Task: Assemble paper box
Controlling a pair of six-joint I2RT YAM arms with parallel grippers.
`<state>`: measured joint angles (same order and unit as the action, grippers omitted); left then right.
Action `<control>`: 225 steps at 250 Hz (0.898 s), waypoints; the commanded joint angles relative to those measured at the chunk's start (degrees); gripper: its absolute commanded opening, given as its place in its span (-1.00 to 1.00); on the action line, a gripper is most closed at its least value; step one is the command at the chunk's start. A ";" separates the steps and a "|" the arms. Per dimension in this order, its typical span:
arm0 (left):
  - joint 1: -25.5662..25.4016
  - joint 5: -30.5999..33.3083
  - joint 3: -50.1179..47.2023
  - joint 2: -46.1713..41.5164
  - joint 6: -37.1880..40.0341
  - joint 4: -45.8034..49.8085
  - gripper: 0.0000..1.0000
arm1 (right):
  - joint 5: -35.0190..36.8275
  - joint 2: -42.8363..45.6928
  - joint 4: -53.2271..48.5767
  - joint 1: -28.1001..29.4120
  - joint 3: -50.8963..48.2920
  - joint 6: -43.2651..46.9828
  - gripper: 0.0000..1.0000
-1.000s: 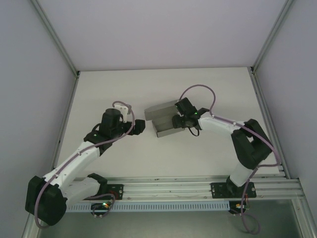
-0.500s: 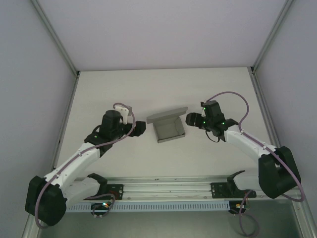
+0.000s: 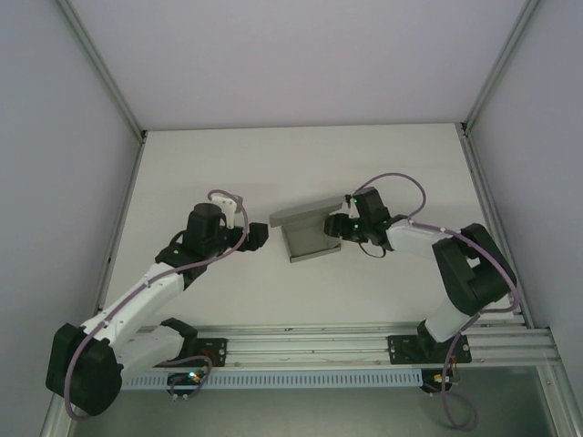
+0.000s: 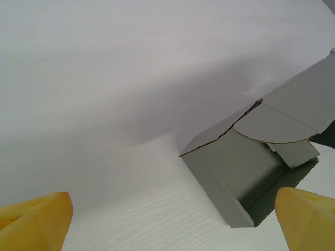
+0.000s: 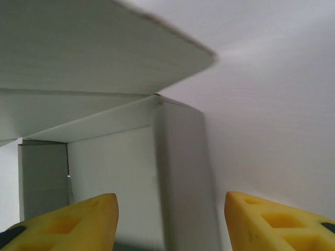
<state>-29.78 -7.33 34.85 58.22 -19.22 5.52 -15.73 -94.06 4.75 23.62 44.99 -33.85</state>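
White table (image 3: 228, 155), pale walls around. Paper box (image 3: 308, 241): table centre, top open, lid flap raised at far edge. Left gripper (image 3: 261, 237): spread wide, just left of box, apart. Right gripper (image 3: 335, 226): spread, astride box's right wall.

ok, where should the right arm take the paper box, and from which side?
Probably grip the paper box by its right side wall, coming from the right with fingers straddling that thin upright edge. Stay below the half-raised lid standing along the back.
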 commanded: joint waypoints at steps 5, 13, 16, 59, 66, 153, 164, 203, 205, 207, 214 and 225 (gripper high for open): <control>0.50 -0.45 -0.49 -0.87 0.00 -0.65 1.00 | 0.45 -2.77 2.45 0.99 0.41 -0.39 -0.17; 0.51 -0.32 -0.53 -0.97 0.04 -0.60 1.00 | 1.33 -3.27 2.26 1.01 0.45 -0.68 -0.23; 0.57 -0.33 -0.49 -0.92 0.06 -0.60 1.00 | 1.76 -3.43 2.13 1.03 0.45 -0.76 -0.25; 0.58 -0.15 -0.31 -1.09 0.05 -0.07 1.00 | 5.71 -6.66 -0.42 1.01 1.92 -0.31 -0.64; 0.59 0.02 -0.25 -1.24 0.02 0.12 1.00 | 6.12 -7.09 -0.66 1.00 2.18 -0.31 -0.66; 1.10 3.42 -1.41 -5.21 -1.62 1.85 1.00 | -2.30 -3.44 10.99 -0.43 -2.02 -2.48 -1.00; 1.57 3.89 -1.62 -6.03 -2.33 2.21 1.00 | -6.99 -1.52 16.94 -0.72 -3.49 -2.20 -1.00; 4.69 1.89 -3.24 -8.23 -6.17 -0.26 1.00 | -15.03 8.19 32.50 -0.54 -6.72 -2.66 -1.00; 4.85 1.62 -3.42 -8.45 -6.35 -0.54 1.00 | -15.21 8.37 32.77 -0.39 -6.78 -2.65 -1.00; 5.00 1.33 -3.53 -8.38 -6.57 -0.82 1.00 | -15.50 8.94 33.28 -0.28 -6.83 -2.59 -1.00; 5.36 0.50 -3.77 -8.41 -7.23 -1.69 1.00 | -16.30 10.77 34.49 -0.06 -7.06 -2.39 -1.00; 5.60 -0.73 -4.09 -8.61 -8.17 -3.32 1.00 | -17.48 13.35 35.48 0.39 -6.93 -1.83 -1.00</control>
<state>-26.61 -5.41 32.75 51.55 -22.50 5.82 -23.20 -92.99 23.11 22.85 38.50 -35.40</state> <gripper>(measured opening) 0.999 0.060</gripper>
